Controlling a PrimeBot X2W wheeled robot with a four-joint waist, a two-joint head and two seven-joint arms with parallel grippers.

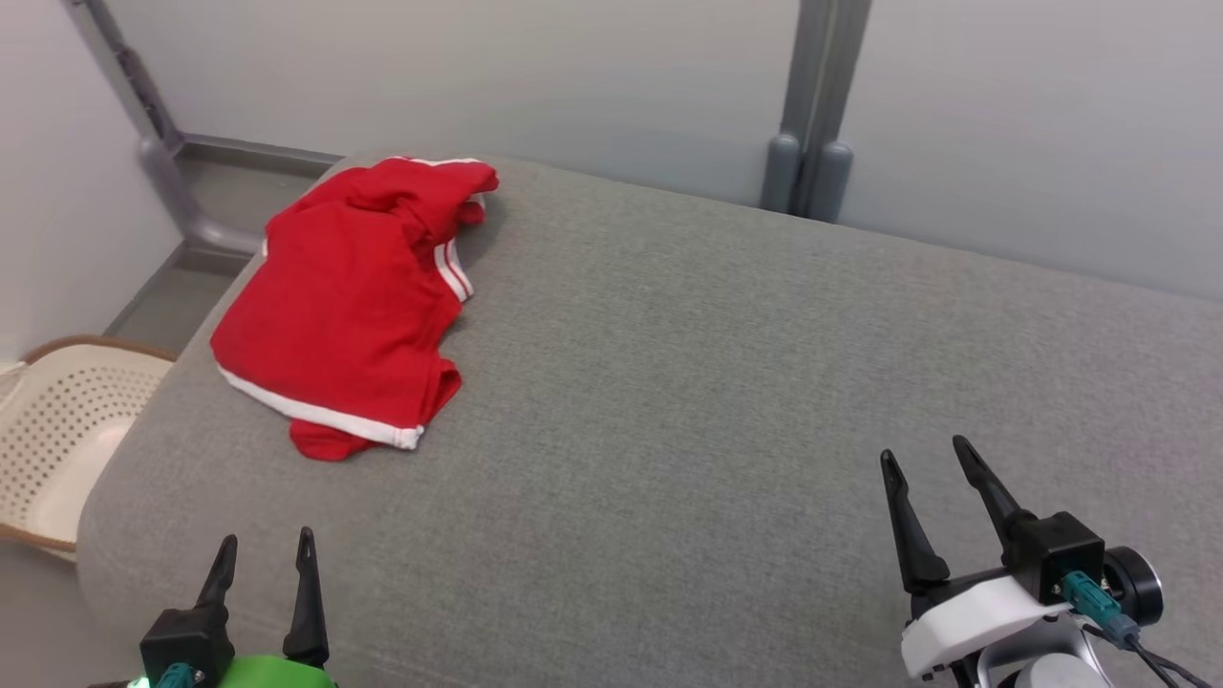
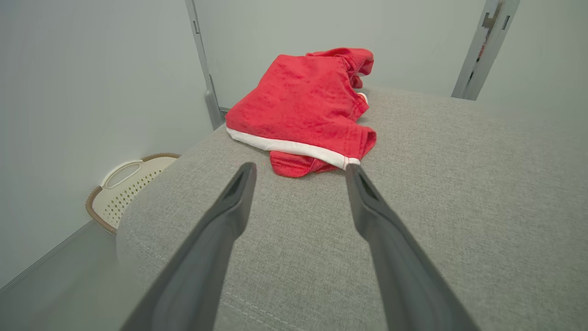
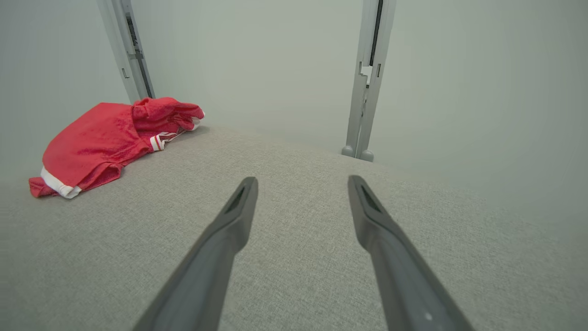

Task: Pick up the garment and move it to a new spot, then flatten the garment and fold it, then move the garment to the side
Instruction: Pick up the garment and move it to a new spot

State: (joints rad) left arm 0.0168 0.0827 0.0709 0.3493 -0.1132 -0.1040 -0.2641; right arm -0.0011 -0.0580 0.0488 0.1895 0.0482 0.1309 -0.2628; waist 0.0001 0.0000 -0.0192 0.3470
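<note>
Nearest the cam, L side first: left gripper (image 1: 267, 537) sits low over the near edge of the grey cushion (image 1: 717, 382), fingers spread wide, nothing btwn them (pale basket (image 1: 67, 420) is on the floor off the cushion's left end, not my concern). Red garment (image 1: 344, 306) lies crumpled on the far-left part of the cushion, ahead of that gripper and a touch to its right. Its long axis runs away from me, w/ the white-banded hem at the near end and the bunched part at the far end by the wall. Thru the left wrist cam the hem lines up btwn the fingertips, just beyond them, not touching afaict. Right gripper (image 1: 925, 451), also wide and empty, is well apart; the garment is far off to its left and fwd. So the left arm is nearer, and I'd reach straight fwd w/ it for the hem.
</note>
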